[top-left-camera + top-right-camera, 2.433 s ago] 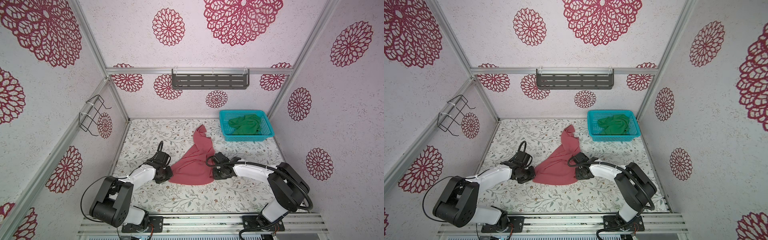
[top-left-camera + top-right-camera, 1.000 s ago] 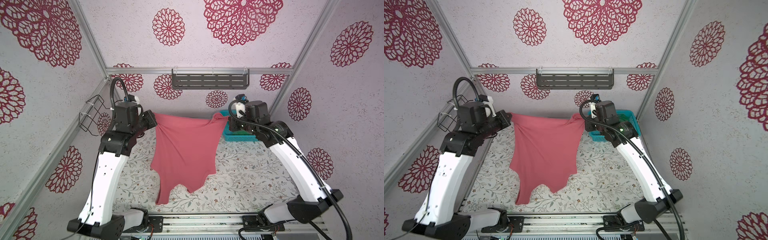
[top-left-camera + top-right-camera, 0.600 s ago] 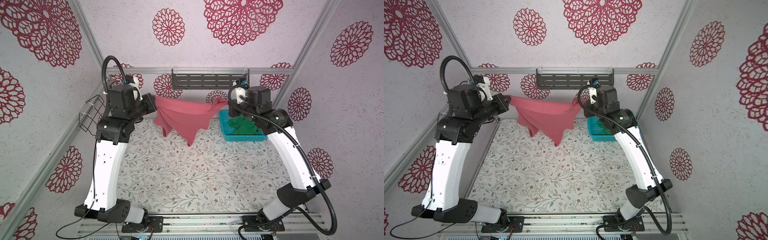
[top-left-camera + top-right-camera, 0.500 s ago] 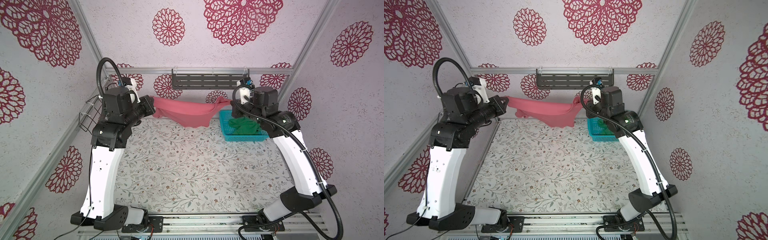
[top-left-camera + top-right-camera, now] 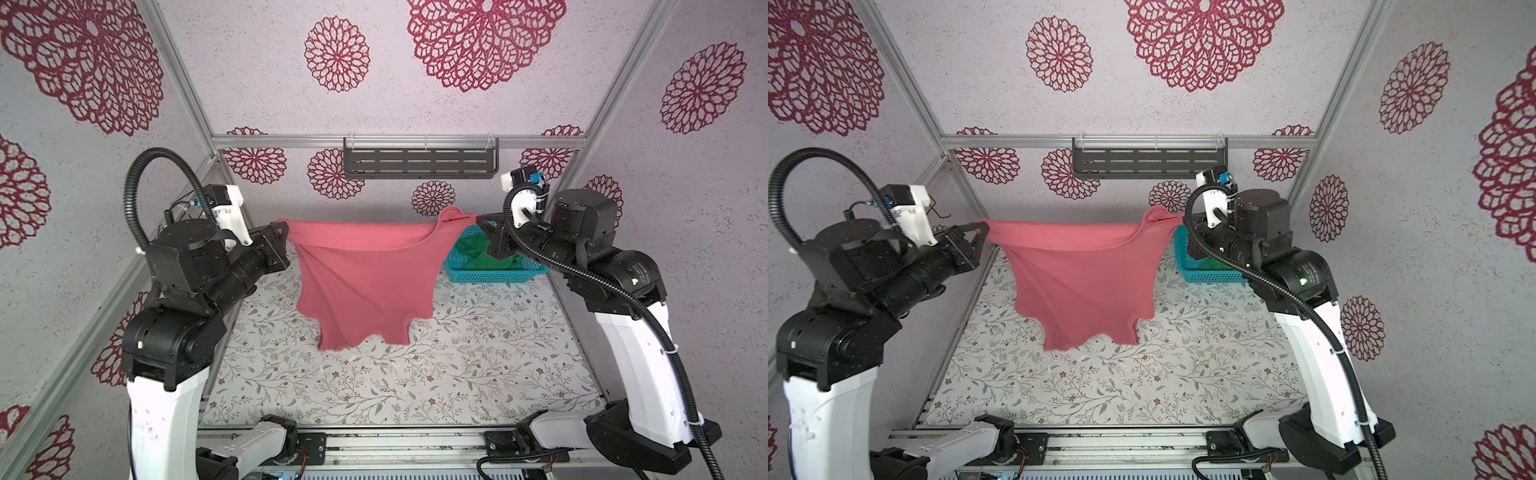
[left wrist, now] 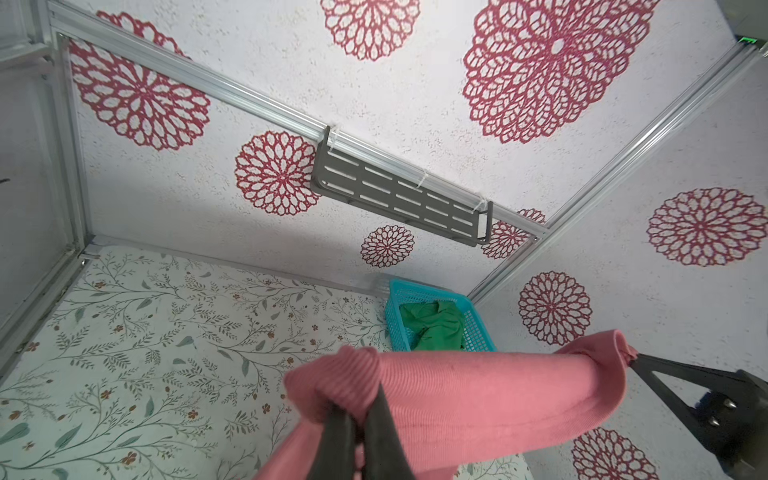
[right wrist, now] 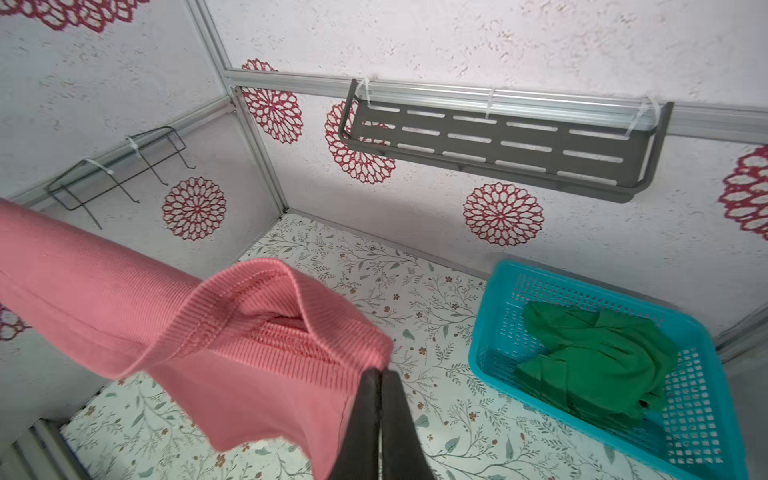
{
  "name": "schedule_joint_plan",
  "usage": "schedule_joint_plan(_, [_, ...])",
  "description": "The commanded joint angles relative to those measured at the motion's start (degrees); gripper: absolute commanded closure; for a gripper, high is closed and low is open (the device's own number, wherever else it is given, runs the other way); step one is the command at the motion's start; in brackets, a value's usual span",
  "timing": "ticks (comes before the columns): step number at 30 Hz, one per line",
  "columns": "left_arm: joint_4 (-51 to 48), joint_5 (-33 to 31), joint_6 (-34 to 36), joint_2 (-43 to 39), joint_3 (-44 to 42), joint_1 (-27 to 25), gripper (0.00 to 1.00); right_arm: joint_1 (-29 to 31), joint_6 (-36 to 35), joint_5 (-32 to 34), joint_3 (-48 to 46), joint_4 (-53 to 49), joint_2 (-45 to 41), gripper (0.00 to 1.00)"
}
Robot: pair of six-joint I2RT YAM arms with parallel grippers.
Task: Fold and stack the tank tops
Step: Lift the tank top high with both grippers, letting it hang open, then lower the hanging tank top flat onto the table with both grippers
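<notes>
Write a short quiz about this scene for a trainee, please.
1. True or false: the left hand alone, not the right hand, holds the pink tank top.
2. Where is the green tank top? A) in the turquoise basket B) in the left hand C) in the right hand
3. Fill in: the right hand is ___ on the pink tank top.
Key: 1 false, both hands hold it; 2 A; 3 shut.

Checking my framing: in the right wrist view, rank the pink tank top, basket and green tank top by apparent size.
1. pink tank top, though it hangs nearest the camera, which inflates it
2. basket
3. green tank top, lying inside the basket
</notes>
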Motion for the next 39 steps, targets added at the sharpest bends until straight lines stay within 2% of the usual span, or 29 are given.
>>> schedule_joint_plan(1, [-2.5,-3.0,0.4,-3.2,2.0,-0.3,1.0,0.1,3.7,-5.8,2.0,0.1,-2.8,1.0])
schedule_joint_plan(7, [-7.5,-3.2,1.1,-5.0,3.5,-0.3,1.0,0.2,6.2,-13.7,0.6,2.1,-4.4,1.0])
schedule_joint_plan(10, [-8.3,-2.4,2.6,-4.5,-0.6,-0.3,1.0,0.1,6.8,-17.2,-3.1,4.3,-3.8,1.0])
schedule_joint_plan(14, [-4.2,0.9,3.2,-3.2,-9.4,0.5,1.0,0.0,7.8,-17.5,-7.5,7.0,-0.4,1.0])
schedule_joint_plan(19, [4.7,7.3,2.3,0.9,-19.0,6.0,1.0,-0.4,7.2,-14.5,-11.8,11.5,6.1,1.0])
schedule_joint_plan(22, [11.6,9.9,0.8,5.0,-24.8,9.6,1.0,-0.9,6.3,-11.3,-13.6,15.5,11.3,1.0])
schedule_joint_plan(26, [20.7,9.5,0.4,14.3,-28.9,12.5,1.0,-1.5,4.7,-6.3,-13.8,21.5,20.2,1.0])
schedule_joint_plan(28, [24.6,9.9,0.3,20.5,-28.4,13.6,1.0,-2.0,4.5,-4.2,-12.2,24.6,25.4,1.0])
schedule_joint_plan(31, [29.9,11.2,1.0,32.3,-23.0,14.6,0.99,-2.7,4.3,-1.0,-8.1,31.3,33.8,1.0])
schedule_joint_plan(32, [31.1,11.4,1.8,37.3,-19.1,14.7,0.89,-3.0,4.2,0.3,-6.5,34.4,36.5,1.0])
schedule_joint_plan(33, [31.3,11.4,2.8,42.2,-14.7,14.8,0.66,-3.2,3.9,1.5,-4.9,37.1,39.2,0.96])
schedule_joint_plan(35, [26.3,10.4,4.8,51.4,-3.5,15.0,0.34,-3.3,3.6,3.5,0.3,37.3,43.7,0.56])
schedule_joint_plan(37, [20.1,9.4,5.8,56.1,4.9,15.0,0.2,-3.2,3.2,3.7,5.9,32.3,46.7,0.27])
schedule_joint_plan(38, [18.3,8.6,6.0,56.5,6.3,14.8,0.17,-2.9,2.9,3.3,5.6,30.9,46.5,0.21])
schedule_joint_plan(39, [17.6,7.5,5.9,55.8,5.7,14.7,0.16,-2.5,2.3,3.1,3.5,30.6,45.4,0.21])
